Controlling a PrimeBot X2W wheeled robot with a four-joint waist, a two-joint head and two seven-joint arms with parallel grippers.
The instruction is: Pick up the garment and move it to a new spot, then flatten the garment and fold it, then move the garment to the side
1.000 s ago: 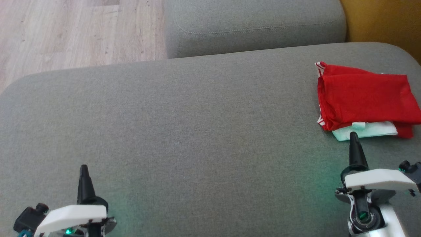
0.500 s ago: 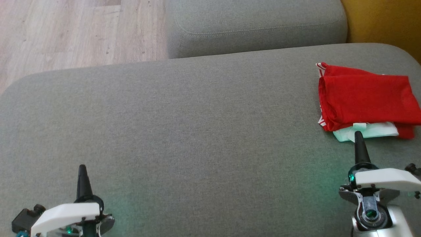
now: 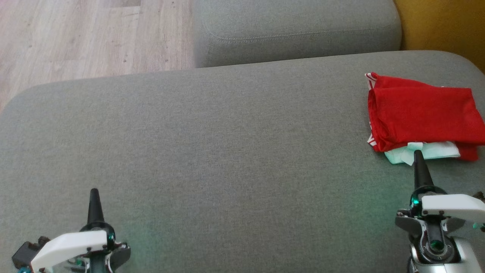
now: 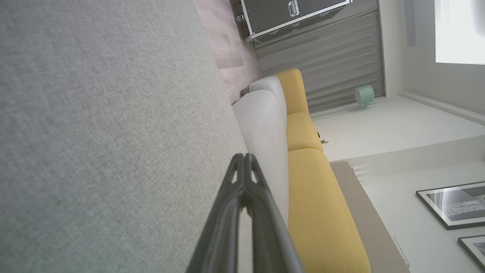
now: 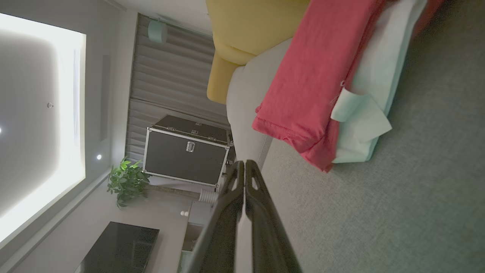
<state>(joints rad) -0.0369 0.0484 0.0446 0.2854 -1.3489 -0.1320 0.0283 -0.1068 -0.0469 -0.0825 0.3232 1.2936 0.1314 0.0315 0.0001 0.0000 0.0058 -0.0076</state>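
A folded red garment (image 3: 422, 112) with a white part (image 3: 428, 151) showing under its near edge lies at the right end of the grey sofa seat (image 3: 227, 151). In the right wrist view the garment (image 5: 322, 72) fills the upper right. My right gripper (image 3: 418, 157) is shut and empty, its tip just short of the garment's white edge; its fingertips meet in the right wrist view (image 5: 244, 163). My left gripper (image 3: 93, 193) is shut and empty at the lower left, far from the garment, and its closed tips show in the left wrist view (image 4: 244, 157).
A grey cushion (image 3: 295, 30) sits behind the seat, with wooden floor (image 3: 75, 38) to the left and a yellow sofa part (image 3: 447, 26) at the far right. A dark flight case (image 5: 187, 149) and a plant (image 5: 127, 180) stand farther off in the room.
Both grippers have stayed at about the same place in the head view, the right one drifting slightly right. The garment lies as before.
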